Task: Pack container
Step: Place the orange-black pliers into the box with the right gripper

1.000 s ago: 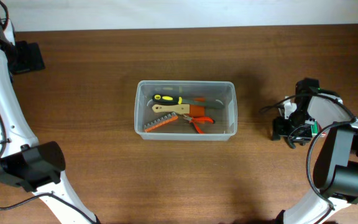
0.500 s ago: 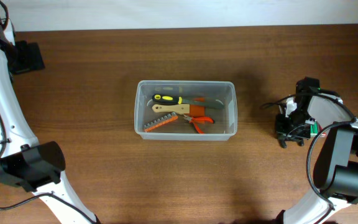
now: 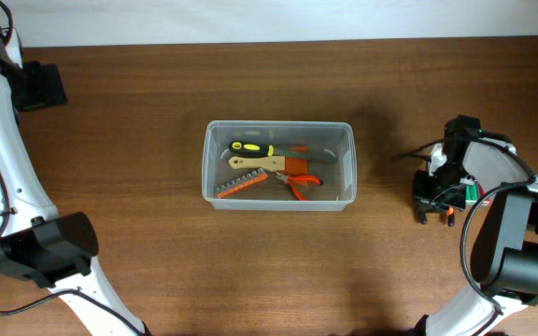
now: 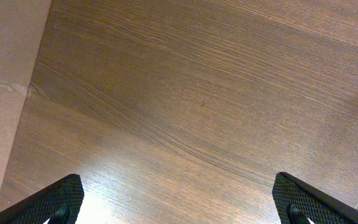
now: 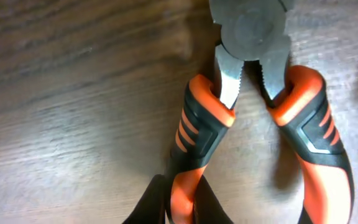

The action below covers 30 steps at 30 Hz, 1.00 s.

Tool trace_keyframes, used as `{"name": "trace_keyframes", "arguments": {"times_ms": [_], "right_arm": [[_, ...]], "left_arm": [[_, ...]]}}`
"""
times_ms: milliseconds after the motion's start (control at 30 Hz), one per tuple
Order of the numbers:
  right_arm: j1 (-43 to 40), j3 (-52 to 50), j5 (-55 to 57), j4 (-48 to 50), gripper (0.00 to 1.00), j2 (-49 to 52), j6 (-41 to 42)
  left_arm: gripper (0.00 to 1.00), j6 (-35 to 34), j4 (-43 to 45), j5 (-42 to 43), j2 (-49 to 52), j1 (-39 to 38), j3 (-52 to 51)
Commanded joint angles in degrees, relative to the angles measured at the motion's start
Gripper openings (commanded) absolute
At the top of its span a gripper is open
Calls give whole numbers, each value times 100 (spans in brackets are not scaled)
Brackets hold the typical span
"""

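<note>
The right gripper (image 5: 180,202) is clenched on the pliers (image 5: 201,124). Its two black fingers (image 5: 149,202) sit one on each side of one orange-and-black handle, pressed against it. The pliers lie flat on the wooden counter (image 5: 73,93). Their dark metal head points away from the wrist camera, and the second handle is splayed out to the side, free of the fingers. From overhead, this gripper is low over the counter at the right side, well apart from the container (image 3: 348,163), and only a speck of orange shows beside it.

The container stands in the middle of the counter, upright and open at the top, with its long sides running left to right. Inside it lie a yellow-and-black screwdriver (image 3: 250,147) toward the far wall and a pale-handled tool (image 3: 255,163) just near of that. An orange strip of bits (image 3: 241,184) lies slanted at the near left, and an orange-handled tool (image 3: 299,179) toward the near right. They overlap in a loose heap on the tub's floor.

The left gripper (image 4: 179,202) is released, its textured fingertips spread wide at the two lower corners of its wrist view with only bare wood between them. It is at the far left of the counter, near the edge.
</note>
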Motion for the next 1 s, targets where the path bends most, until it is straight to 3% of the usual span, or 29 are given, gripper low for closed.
{"name": "trace_keyframes", "arguments": {"times_ms": [0,300,433,667,967], "right_arm": [[227,529,-118,-192,7,-581,109],[2393,2277,-44,-737,4,-1904,68],[3694,2404,-39,-293,4,-1930,-660],[5128,2343,-24,131,4,-868,-1300],[5576,2343,-24,542,4,581,-1572]], "left_arm": [[99,-83,-7,-2,-20,35,15],[99,-83,-7,-2,-20,35,15],[99,-83,-7,-2,-20,35,15],[99,-81,-7,-2,-20,35,15],[99,-83,-7,-2,-20,35,15]]}}
